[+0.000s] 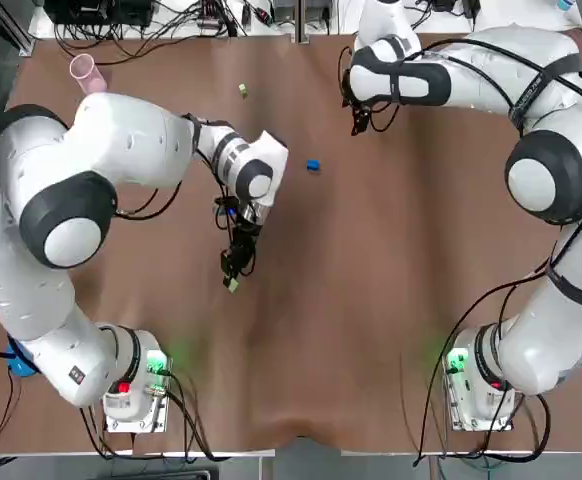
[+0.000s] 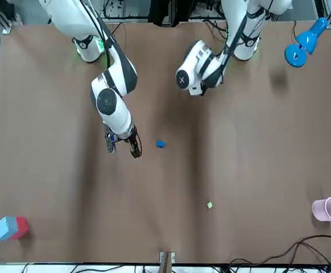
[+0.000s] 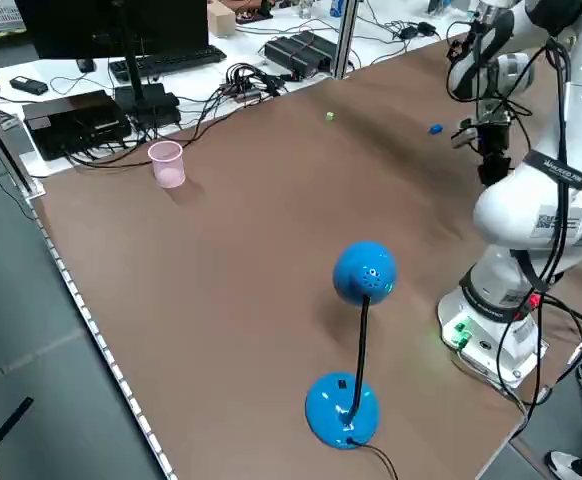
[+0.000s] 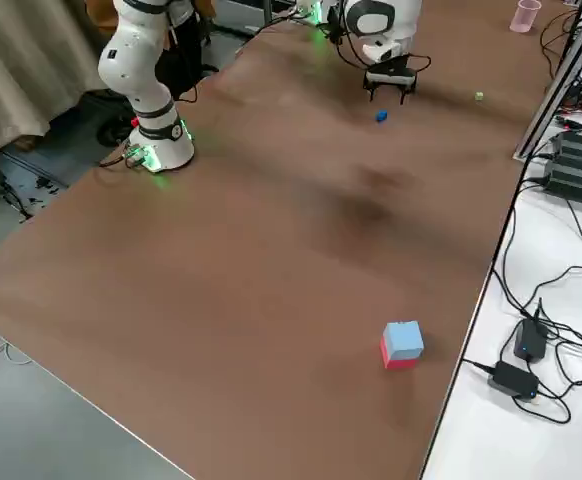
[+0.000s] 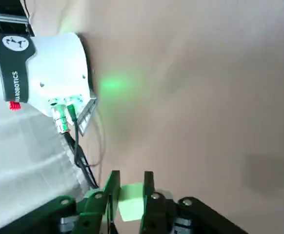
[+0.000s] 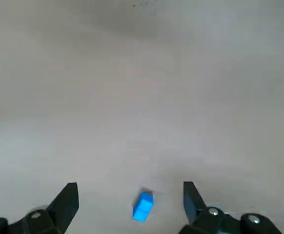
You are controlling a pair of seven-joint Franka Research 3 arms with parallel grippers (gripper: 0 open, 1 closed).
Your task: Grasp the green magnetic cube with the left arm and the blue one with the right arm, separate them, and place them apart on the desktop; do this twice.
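- left arm's base (image 5: 39,73), well to the robot side of the blue cube (image 1: 313,165): reads "ROBOTICS", the only writing I can make out
- left gripper (image 1: 233,282), also nearer than that cube: jaws pinching the green cube (image 5: 131,204) by its flat sides. Looks tiny, light and rigid, and I'd guess the magnet tugs
- right gripper (image 1: 359,122), just past the blue cube: jaws spread, cube lying on the counter (image 1: 371,300)

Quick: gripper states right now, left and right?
Left gripper: shut on the green cube.
Right gripper: open, holding nothing; the blue cube lies loose nearby.
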